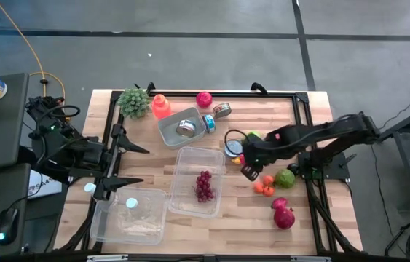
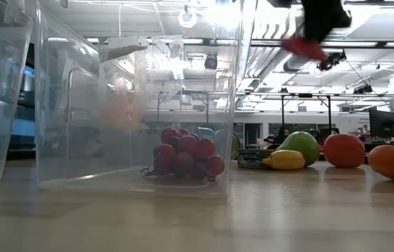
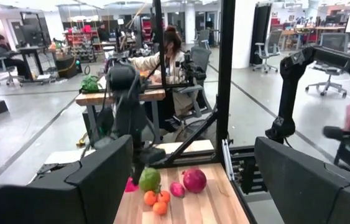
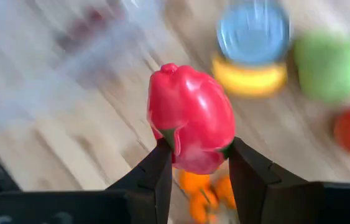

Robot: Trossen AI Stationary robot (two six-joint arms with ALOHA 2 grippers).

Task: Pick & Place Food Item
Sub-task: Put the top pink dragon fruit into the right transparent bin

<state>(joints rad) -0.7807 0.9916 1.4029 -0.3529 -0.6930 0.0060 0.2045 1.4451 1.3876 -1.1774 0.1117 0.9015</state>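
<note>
My right gripper (image 4: 196, 155) is shut on a glossy red pepper-like food item (image 4: 190, 115) with green marks, high above the table's right half (image 1: 242, 159). The low view shows it near the top (image 2: 301, 47). A clear tub (image 1: 190, 156) left of it holds red grapes (image 1: 204, 185) on its floor. My left gripper (image 1: 135, 164) waits open and level at the table's left edge, with nothing between its fingers (image 3: 94, 180). My right gripper pinches the red item between its two fingers, on its two sides near the green-marked end (image 4: 173, 142). The fingers slant steeply down from above. The item is lifted clear of the table and sticks out beyond the fingertips.
A green apple (image 1: 285, 177), small oranges (image 1: 264, 186) and a dark red fruit (image 1: 283, 215) lie at the right. A blue-topped can (image 1: 231, 148) and a banana (image 2: 285, 159) lie under the arm. A second clear tub (image 1: 128, 215), a grey bowl (image 1: 179, 127) and a plant (image 1: 135, 102) stand further left.
</note>
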